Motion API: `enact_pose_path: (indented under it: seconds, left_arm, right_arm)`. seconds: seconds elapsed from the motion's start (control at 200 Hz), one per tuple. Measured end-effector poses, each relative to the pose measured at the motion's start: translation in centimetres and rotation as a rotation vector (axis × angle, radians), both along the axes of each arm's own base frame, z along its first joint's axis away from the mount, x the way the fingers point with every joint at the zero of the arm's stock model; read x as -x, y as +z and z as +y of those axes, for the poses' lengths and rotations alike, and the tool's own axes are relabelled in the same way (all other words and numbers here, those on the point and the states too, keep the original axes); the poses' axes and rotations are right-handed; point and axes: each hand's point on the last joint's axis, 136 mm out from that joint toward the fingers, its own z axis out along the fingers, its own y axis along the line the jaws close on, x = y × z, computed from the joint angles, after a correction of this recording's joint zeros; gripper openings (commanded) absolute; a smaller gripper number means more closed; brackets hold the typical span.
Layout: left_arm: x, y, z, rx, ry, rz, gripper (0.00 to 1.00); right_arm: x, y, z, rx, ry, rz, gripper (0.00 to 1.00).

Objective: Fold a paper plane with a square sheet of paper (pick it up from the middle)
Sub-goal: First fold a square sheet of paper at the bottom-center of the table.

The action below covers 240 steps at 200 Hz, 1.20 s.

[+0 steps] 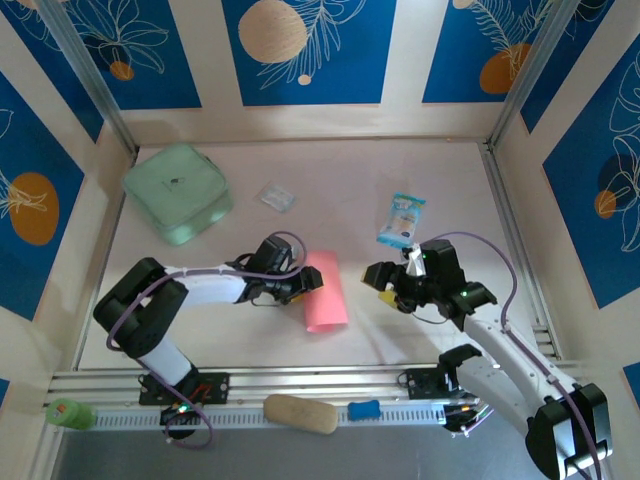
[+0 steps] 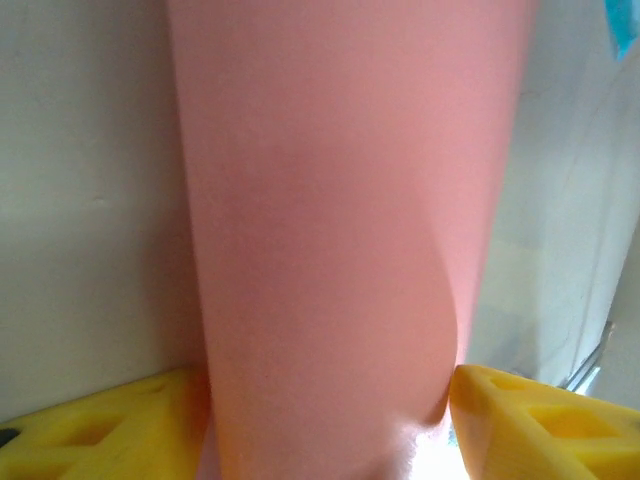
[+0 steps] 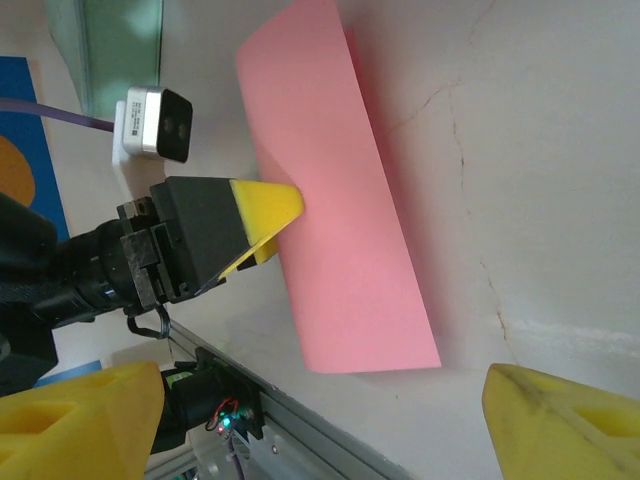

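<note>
Left gripper [image 1: 308, 284] straddles the 9 o'clock edge of the folded square sheet of paper [image 1: 328, 300]; it is not pinching. Right gripper [image 1: 382, 283] is released, jaws wide, at the sheet's 3 o'clock, mid-tabletop [image 1: 350, 200].

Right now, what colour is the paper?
The paper is salmon pink, clearest in the right wrist view.
</note>
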Motion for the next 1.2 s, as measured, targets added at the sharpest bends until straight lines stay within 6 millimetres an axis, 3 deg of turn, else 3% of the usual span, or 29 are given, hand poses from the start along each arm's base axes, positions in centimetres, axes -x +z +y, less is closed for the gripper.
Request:
enact_pose_path:
  seconds: [0.245, 0.605, 1.2]
  left_arm:
    - [-0.2, 0.1, 1.4, -0.135, -0.039, -0.033, 0.73]
    - [0.4, -0.6, 3.2, -0.249, -0.080, -0.032, 0.62]
    - [0.2, -1.2, 3.3, -0.317, -0.126, 0.009, 0.66]
  right_arm:
    - [0.0, -0.5, 0.1, 0.007, 0.005, 0.020, 0.84]
    - [0.2, -1.4, 0.8, 0.022, 0.034, 0.053, 0.79]
    - [0.2, -1.8, 1.2, 0.032, 0.047, 0.059, 0.79]
